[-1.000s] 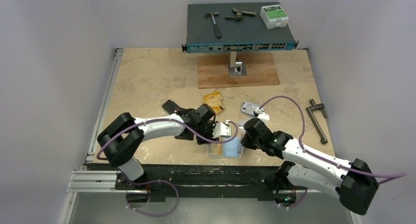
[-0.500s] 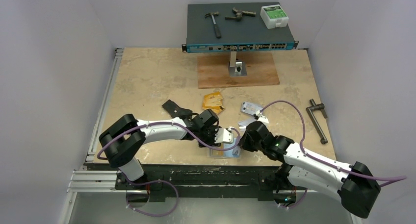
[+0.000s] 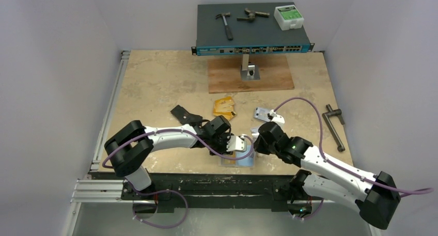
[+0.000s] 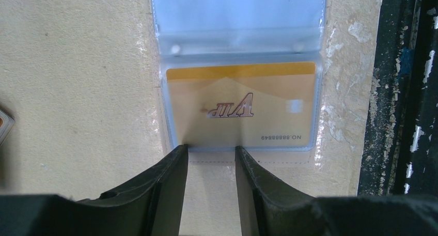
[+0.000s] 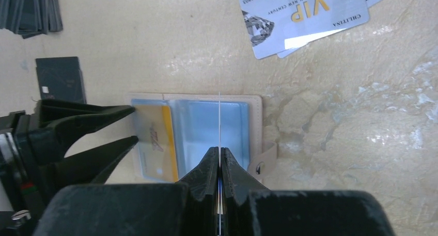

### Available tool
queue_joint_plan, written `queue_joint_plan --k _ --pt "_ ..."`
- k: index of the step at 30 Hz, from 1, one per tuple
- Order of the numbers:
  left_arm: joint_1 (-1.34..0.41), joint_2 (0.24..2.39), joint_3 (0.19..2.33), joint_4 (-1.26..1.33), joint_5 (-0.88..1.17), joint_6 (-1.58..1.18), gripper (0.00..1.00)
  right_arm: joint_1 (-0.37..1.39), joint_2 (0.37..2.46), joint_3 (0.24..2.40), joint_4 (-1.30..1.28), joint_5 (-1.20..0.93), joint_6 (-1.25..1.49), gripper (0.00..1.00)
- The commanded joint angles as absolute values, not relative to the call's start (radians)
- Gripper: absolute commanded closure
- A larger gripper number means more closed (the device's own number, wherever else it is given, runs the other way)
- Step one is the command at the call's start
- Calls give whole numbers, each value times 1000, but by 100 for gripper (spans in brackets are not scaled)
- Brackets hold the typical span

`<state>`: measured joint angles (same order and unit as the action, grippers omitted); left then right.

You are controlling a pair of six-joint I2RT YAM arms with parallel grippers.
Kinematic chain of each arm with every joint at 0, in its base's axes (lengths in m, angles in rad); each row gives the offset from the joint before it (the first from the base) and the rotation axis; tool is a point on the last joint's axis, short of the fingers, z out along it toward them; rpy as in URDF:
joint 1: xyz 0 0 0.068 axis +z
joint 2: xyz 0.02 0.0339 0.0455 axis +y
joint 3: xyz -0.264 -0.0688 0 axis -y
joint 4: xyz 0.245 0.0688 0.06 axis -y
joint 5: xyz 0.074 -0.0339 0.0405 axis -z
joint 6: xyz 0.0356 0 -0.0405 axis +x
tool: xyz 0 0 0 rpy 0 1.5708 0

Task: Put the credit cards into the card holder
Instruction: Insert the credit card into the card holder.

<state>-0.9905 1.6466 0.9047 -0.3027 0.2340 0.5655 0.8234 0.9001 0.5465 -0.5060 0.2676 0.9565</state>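
Note:
The card holder (image 3: pixel 238 158) lies open near the table's front edge; its tan rim and snap tab show in the right wrist view (image 5: pixel 255 127). One orange-gold credit card (image 4: pixel 240 104) sits in a clear pocket. My left gripper (image 4: pixel 209 149) is open, its fingertips (image 4: pixel 181 149) resting at the holder's near edge. My right gripper (image 5: pixel 219 152) is shut on a thin card (image 5: pixel 219 117) held on edge above the holder's light-blue pockets. Loose silvery cards (image 5: pixel 304 14) and orange cards (image 3: pixel 223 107) lie farther back.
Loose black cards, some in a fanned stack, lie left of the holder. A network switch (image 3: pixel 253 40) with tools stands on a post over a wooden board (image 3: pixel 250 73). A metal handle (image 3: pixel 334 125) lies at the right.
My left gripper has stayed at the holder's edge. My right gripper has risen slightly with the card, over the holder.

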Motion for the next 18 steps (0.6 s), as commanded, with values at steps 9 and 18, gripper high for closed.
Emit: queue_joint_plan --k 9,18 --pt "-996 1647 890 -290 225 583 62 819 912 539 -562 316 929 100" --pt "-996 1647 890 -290 224 584 62 819 967 546 -567 346 917 100"
